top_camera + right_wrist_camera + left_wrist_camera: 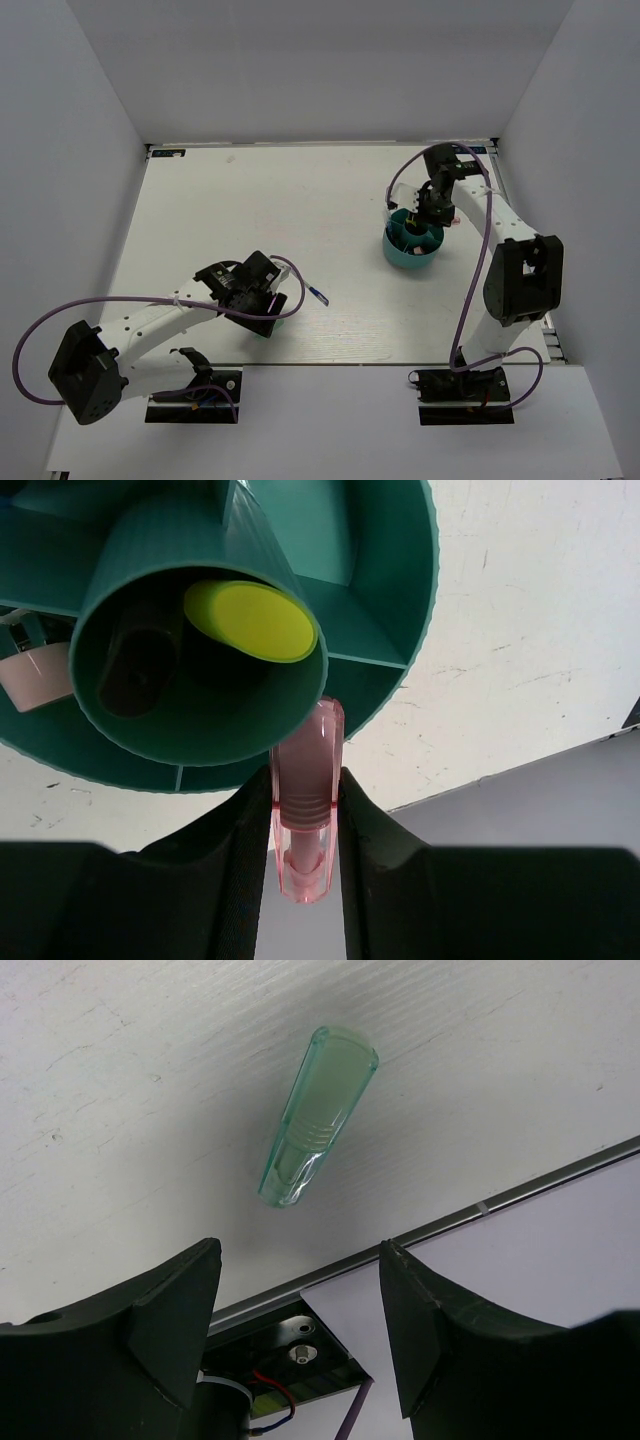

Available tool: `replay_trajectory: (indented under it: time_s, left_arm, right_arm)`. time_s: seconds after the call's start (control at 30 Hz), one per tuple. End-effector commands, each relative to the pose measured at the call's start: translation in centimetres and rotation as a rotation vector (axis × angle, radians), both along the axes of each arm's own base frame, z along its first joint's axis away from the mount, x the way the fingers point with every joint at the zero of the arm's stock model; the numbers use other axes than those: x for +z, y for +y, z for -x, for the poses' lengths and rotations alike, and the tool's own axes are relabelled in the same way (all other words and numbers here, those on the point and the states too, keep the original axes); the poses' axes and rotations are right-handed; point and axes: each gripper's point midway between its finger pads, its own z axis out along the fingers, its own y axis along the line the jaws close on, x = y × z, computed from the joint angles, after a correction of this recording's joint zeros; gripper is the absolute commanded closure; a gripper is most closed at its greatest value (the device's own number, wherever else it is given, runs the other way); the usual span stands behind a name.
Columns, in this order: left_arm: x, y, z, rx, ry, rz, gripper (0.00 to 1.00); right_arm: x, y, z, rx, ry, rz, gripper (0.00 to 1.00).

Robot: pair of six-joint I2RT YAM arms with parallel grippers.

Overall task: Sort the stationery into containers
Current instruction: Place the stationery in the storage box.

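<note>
The round teal tub (412, 245) stands at the right of the table. My right gripper (428, 212) hangs over it, shut on a pink stubby piece (305, 800) held flat at the tub's rim (420, 630). The tub's central tube holds a yellow-capped marker (248, 618) and a dark pen (135, 670). Another pink item (35, 675) lies in an outer compartment. My left gripper (300, 1252) is open and empty, just short of a mint-green stubby piece (318, 1115) lying on the table. A thin blue pen (318, 294) lies to the right of the left gripper (262, 305).
The table's metal front edge (450, 1222) runs close behind the left gripper. White walls enclose the table on three sides. Purple cables (60, 310) loop off both arms.
</note>
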Motion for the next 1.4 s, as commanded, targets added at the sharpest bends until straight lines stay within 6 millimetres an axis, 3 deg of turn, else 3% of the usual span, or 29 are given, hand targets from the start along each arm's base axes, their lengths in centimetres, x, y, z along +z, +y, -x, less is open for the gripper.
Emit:
replay_trajectory:
  time_s: [0.0,0.3,0.37,0.47,0.77,0.93,1.1,1.13,1.37]
  left_arm:
    - [0.2,-0.1,0.1,-0.015,-0.006,0.014,0.25]
    - [0.1,-0.1,0.1,-0.013,-0.001,0.008,0.25]
    - [0.0,-0.1,0.2,-0.017,0.003,0.006,0.25]
    - [0.0,-0.1,0.2,-0.015,0.004,0.004,0.24]
    - [-0.2,-0.4,0.2,-0.022,0.025,-0.002,0.24]
    - [-0.6,-0.6,0.1,-0.032,0.053,-0.018,0.28]
    - [-1.2,-1.5,-0.4,-0.034,0.072,-0.024,0.31]
    - [-1.3,-1.5,-0.5,-0.036,0.074,-0.031,0.31]
    - [-1.9,-3.5,-2.6,-0.073,0.061,-0.026,0.32]
  right_arm:
    - [0.1,0.4,0.8,0.071,0.059,-0.008,0.83]
    - [-0.5,0.2,0.8,0.045,0.099,-0.003,0.74]
    - [-0.5,0.3,0.8,0.037,0.099,-0.005,0.54]
    - [-0.4,0.2,0.8,0.030,0.099,-0.007,0.42]
    - [1.2,0.0,0.8,-0.018,0.069,-0.053,0.41]
    - [3.4,-1.0,1.3,-0.083,0.007,-0.086,0.42]
    - [4.7,-0.8,3.6,-0.132,-0.045,-0.183,0.42]
    - [4.6,-0.6,5.0,-0.133,-0.046,-0.216,0.42]
    - [5.3,0.6,8.5,-0.172,-0.086,-0.375,0.41]
